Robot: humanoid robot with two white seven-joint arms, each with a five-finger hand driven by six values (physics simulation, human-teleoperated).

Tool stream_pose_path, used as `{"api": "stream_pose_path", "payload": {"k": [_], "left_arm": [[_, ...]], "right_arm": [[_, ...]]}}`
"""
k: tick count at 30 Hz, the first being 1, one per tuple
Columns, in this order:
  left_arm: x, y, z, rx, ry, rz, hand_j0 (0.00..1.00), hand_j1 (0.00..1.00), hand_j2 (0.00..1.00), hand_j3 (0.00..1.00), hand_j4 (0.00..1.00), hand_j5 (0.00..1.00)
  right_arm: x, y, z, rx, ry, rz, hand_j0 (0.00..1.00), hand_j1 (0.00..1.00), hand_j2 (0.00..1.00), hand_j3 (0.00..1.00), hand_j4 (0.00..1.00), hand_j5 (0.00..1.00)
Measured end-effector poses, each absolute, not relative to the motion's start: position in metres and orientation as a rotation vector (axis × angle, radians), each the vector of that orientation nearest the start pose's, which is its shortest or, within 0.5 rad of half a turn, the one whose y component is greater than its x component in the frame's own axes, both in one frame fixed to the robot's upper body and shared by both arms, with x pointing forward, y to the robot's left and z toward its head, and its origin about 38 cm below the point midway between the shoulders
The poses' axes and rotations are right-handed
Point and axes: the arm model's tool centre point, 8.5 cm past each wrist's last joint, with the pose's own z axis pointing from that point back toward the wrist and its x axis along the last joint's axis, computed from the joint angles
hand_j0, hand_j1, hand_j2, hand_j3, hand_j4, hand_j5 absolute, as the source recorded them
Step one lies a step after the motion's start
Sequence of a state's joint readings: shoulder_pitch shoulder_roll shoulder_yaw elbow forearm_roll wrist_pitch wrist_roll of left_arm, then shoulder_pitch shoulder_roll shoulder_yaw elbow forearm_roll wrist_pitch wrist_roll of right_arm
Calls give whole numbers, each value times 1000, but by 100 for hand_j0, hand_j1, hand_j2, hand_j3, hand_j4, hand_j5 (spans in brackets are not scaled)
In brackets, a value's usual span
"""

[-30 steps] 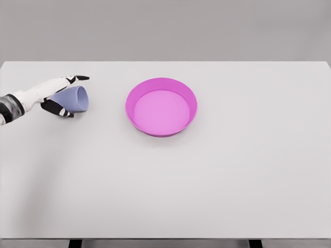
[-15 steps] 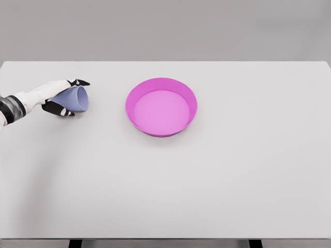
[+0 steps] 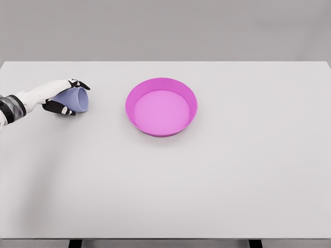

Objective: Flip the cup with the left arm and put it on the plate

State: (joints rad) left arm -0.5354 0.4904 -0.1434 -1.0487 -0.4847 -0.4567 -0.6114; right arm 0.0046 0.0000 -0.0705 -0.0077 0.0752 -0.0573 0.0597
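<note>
Your left hand (image 3: 54, 96) has closed more than it was a moment ago: the top finger that pointed straight out now bends down over the cup (image 3: 74, 99). So the hand is wrapped around the cup, thumb below and fingers on top. The cup lies on its side on the table (image 3: 217, 186), off to the left of the pink plate (image 3: 161, 106) and not touching it. It looks ready to lift and turn.
</note>
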Motion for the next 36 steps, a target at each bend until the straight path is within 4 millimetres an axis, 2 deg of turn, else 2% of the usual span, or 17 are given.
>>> {"api": "stream_pose_path", "payload": {"k": [7, 14, 25, 36], "left_arm": [[478, 365, 148, 371, -1367, -1423, 72, 72, 72, 72, 72, 72], [474, 359, 153, 301, -1496, -1412, 72, 72, 72, 72, 72, 72], [472, 350, 166, 154, -1702, -1231, 72, 72, 72, 72, 72, 72], [475, 304, 164, -67, -1893, -1005, 72, 72, 72, 72, 72, 72]], "right_arm": [[6, -267, -262, -28, -60, 9, 100, 100, 100, 100, 100, 100], [6, -267, -262, -28, -59, 9, 100, 100, 100, 100, 100, 100], [6, -267, -262, -28, -60, 9, 100, 100, 100, 100, 100, 100], [6, -267, -262, -28, -60, 9, 100, 100, 100, 100, 100, 100]]}}
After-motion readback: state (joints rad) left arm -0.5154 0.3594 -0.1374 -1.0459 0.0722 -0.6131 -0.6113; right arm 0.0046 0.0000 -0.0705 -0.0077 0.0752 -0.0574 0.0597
